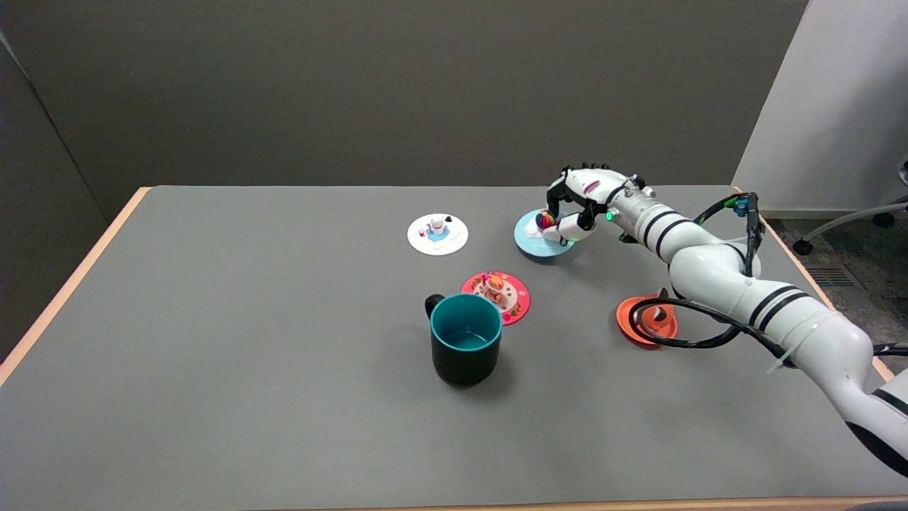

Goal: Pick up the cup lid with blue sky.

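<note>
Right hand [578, 206] at the far right of the table [213, 369], fingers curled down over the blue sky lid [537, 241]; thumb and fingertips appear closed on the small multicoloured knob [545, 219] standing at the lid's centre, so the hand looks clamped on that knob, though the contact itself is partly hidden by the fingers. The lid is held tilted, just off the table surface.

Handling, as a judgement: a thin, flat disc, probably light and somewhat flexible like silicone; its rim is now raised off the table but offers little to catch; the raised knob is the sensible place to hold, being small and rounded, hence liable to slip from a loose pinch; a limp disc may droop or swing when lifted.

Other items: white lid [438, 234] to the left, well apart; red lid [496, 297] just beside the teal cup [465, 348]; orange lid [644, 321] under the arm's cable [691, 341].
</note>
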